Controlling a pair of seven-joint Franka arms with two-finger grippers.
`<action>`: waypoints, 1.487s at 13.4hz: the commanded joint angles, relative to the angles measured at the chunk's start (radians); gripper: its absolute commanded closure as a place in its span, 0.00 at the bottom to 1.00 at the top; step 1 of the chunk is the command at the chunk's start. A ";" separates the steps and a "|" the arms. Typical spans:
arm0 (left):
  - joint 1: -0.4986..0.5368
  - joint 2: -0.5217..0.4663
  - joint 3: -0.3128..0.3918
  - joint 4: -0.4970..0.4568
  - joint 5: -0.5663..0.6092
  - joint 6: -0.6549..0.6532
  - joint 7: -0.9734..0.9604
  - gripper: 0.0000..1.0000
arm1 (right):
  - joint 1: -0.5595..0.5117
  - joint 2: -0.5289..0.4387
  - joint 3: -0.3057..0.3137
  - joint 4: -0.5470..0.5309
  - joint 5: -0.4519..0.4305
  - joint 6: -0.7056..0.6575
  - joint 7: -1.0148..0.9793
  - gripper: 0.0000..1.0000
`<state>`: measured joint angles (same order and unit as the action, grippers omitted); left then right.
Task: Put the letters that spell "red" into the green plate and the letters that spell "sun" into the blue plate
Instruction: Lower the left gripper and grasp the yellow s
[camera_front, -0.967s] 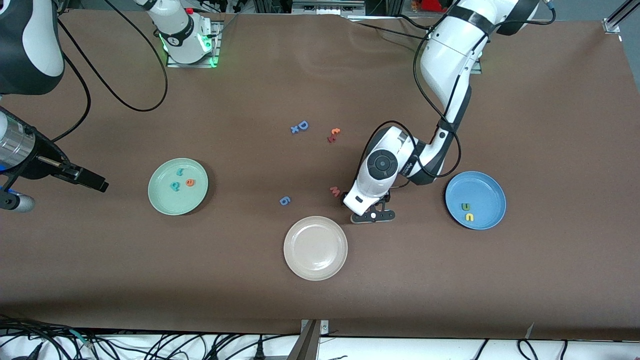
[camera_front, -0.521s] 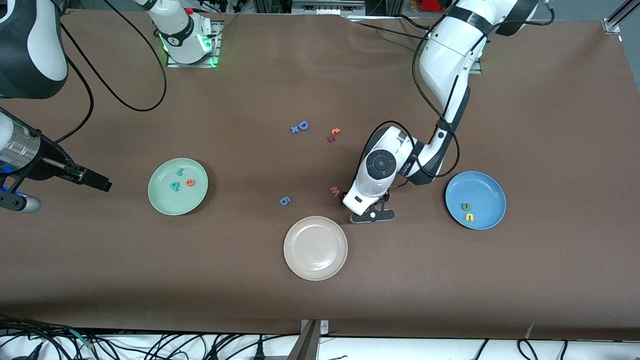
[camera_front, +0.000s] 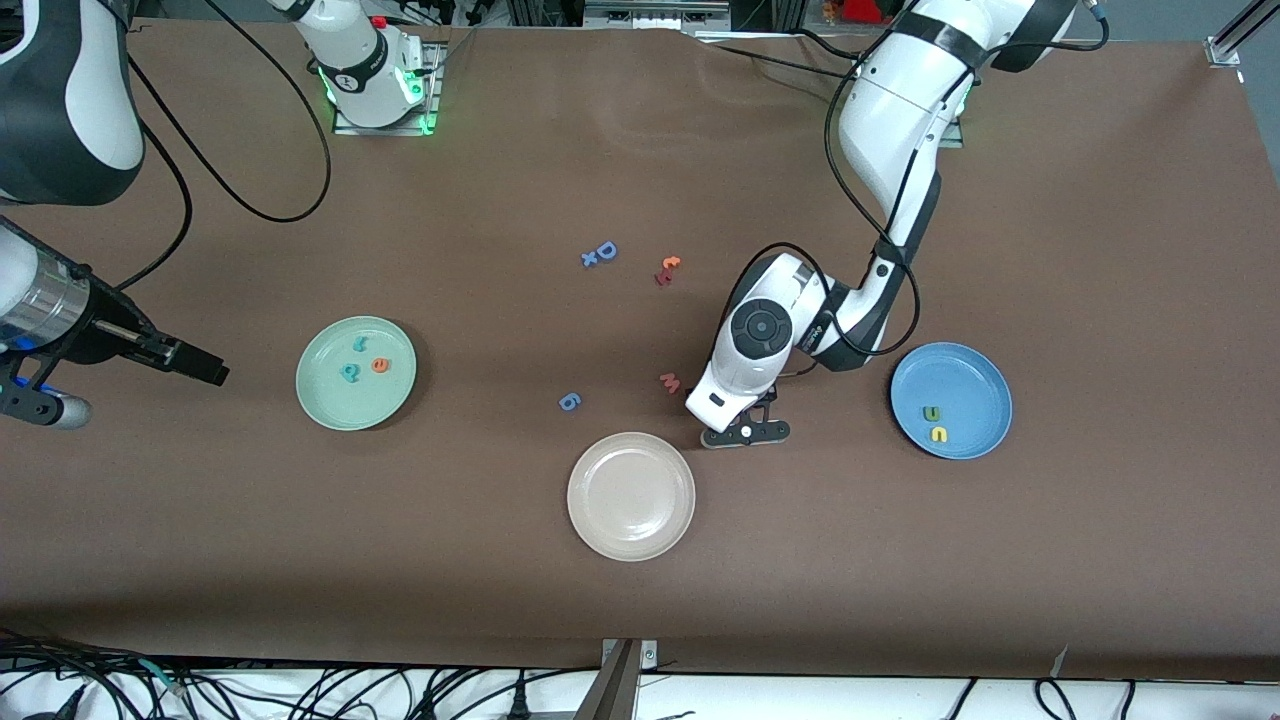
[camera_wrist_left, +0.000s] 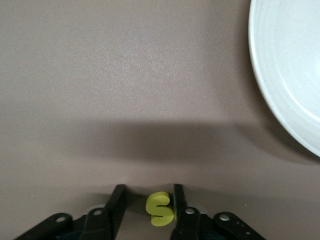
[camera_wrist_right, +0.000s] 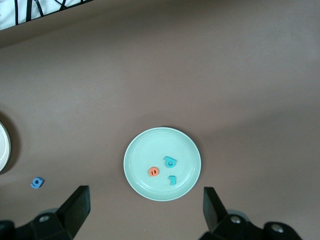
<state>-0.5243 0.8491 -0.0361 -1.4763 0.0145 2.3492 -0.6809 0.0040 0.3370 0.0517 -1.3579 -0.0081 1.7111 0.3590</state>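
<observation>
The pale green plate (camera_front: 340, 405) (camera_wrist_right: 145, 150) holds a teal "r" (camera_front: 361, 344), a teal "d" (camera_front: 350, 372) and an orange "e" (camera_front: 380, 365). On the blue plate (camera_front: 960, 370) lie a green "u" (camera_front: 930, 412) and a yellow "n" (camera_front: 938, 434). A yellow "s" (camera_wrist_left: 160, 208) lies on the table between my left gripper's (camera_front: 745, 432) (camera_wrist_left: 148, 192) fingers; it touches one finger, with a gap to the other. The front view hides it under the hand. My right gripper (camera_front: 205, 368) (camera_wrist_right: 145, 210) hangs open and empty beside the green plate, toward the right arm's end.
A beige-white plate (camera_front: 631, 500) (camera_wrist_left: 290, 75) sits close beside my left gripper, nearer the front camera. A pink "m" piece (camera_front: 670, 382) and a blue "6" (camera_front: 569, 402) lie nearby. A blue "D" (camera_front: 605, 250) and an orange-red pair (camera_front: 667, 270) lie farther back.
My left gripper's jaws have narrowed around the yellow "s" while the hand stayed in place. The right arm has come down slightly.
</observation>
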 joint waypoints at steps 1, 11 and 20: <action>-0.019 0.016 0.009 0.024 0.032 -0.010 -0.029 0.57 | -0.012 -0.021 0.011 -0.029 -0.003 0.019 -0.008 0.00; -0.034 0.016 0.010 0.019 0.035 -0.008 -0.057 0.67 | -0.013 -0.023 0.008 -0.032 -0.003 0.018 -0.009 0.00; -0.031 0.016 0.010 0.018 0.088 -0.008 -0.055 0.85 | -0.013 -0.065 0.005 -0.032 -0.010 0.002 -0.003 0.00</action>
<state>-0.5503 0.8487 -0.0350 -1.4737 0.0597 2.3477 -0.7128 0.0008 0.3042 0.0509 -1.3630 -0.0087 1.7171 0.3590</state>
